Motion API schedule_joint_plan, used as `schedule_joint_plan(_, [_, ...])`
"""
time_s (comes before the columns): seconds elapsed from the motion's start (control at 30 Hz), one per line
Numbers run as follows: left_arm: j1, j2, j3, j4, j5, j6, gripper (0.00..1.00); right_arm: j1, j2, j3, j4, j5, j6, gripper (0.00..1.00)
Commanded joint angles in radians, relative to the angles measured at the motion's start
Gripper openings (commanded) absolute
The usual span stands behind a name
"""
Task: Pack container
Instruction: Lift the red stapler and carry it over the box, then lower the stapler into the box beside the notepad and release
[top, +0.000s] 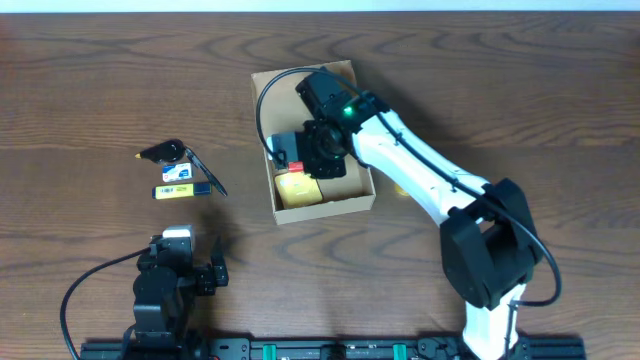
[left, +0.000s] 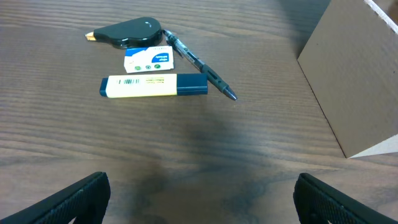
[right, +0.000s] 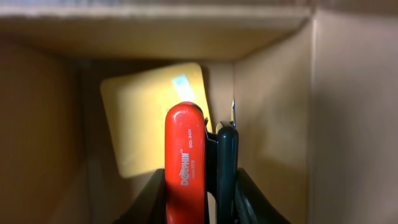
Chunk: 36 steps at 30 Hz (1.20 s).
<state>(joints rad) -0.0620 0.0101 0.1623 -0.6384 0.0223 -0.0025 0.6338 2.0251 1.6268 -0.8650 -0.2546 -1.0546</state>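
The container (top: 345, 203) is sitting open at the overhead frame's upper centre, already holding a yellow pad (top: 298, 188). The right gripper (right: 202, 186) is reaching inside, fingers clamping a red-and-black tool (right: 185, 162). A highlighter (left: 153, 86), eraser (left: 148, 59), pen (left: 198, 63) and black dispenser (left: 130, 32) are waiting unpacked at left. The left gripper (left: 199, 202) is idling at lower left, fingers spread wide.
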Motion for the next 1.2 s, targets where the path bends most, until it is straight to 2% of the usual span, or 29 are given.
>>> schedule_joint_plan(0.0, [-0.004, -0.006, -0.007, -0.002, -0.004, 0.006, 0.95, 0.022, 0.033, -0.002, 0.017, -0.042, -0.035, 0.01])
schedule_joint_plan(0.47, [-0.004, -0.006, -0.007, -0.002, -0.004, 0.006, 0.95, 0.027, 0.076, -0.002, 0.132, -0.041, -0.035, 0.01])
schedule_joint_plan(1.17, [-0.004, -0.006, -0.007, -0.002, -0.004, 0.006, 0.95, 0.028, 0.076, -0.002, 0.163, -0.006, -0.035, 0.02])
